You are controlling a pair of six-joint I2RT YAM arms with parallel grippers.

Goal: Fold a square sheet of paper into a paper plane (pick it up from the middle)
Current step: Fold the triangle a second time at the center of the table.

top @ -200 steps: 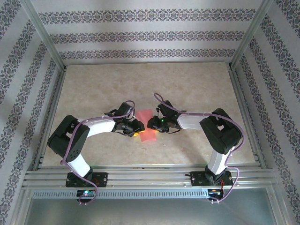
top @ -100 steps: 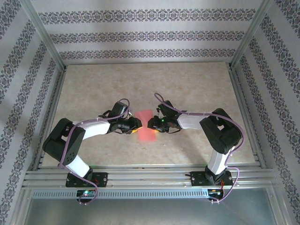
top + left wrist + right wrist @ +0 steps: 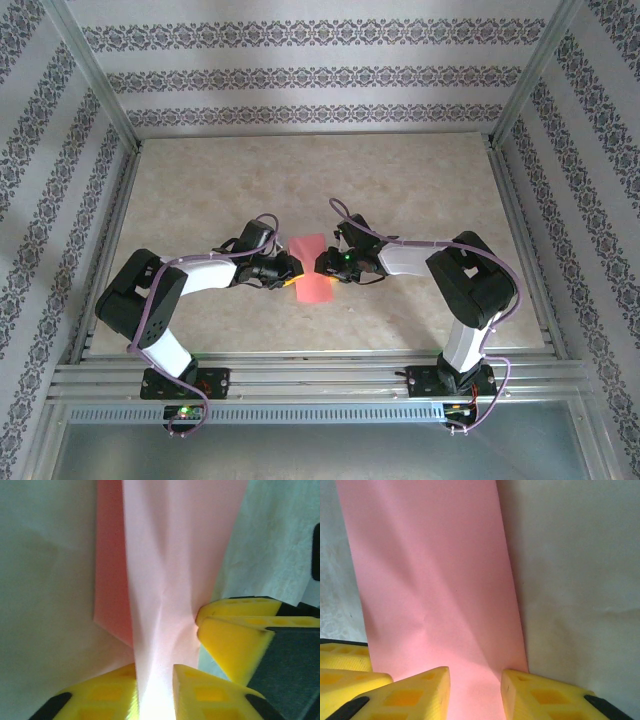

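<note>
The square sheet of paper [image 3: 312, 272] is salmon pink and lies near the middle of the table, partly folded over itself. My left gripper [image 3: 291, 272] meets its left edge and my right gripper [image 3: 321, 264] its right edge. In the left wrist view the paper [image 3: 170, 570] rises in a buckled ridge between the yellow fingers of my left gripper [image 3: 155, 672], which is closing on it. In the right wrist view the paper [image 3: 435, 570] runs flat under my right gripper [image 3: 475, 672], whose jaws stand open astride it.
The tan marbled table [image 3: 400, 190] stretches behind and to both sides of the paper. Aluminium frame rails [image 3: 300, 370] run along the near edge. The right gripper's yellow fingers [image 3: 240, 630] crowd close beside my left fingers.
My left gripper has narrowed its jaws onto the paper's left edge and its arm has drawn in slightly. The right arm has stayed put.
</note>
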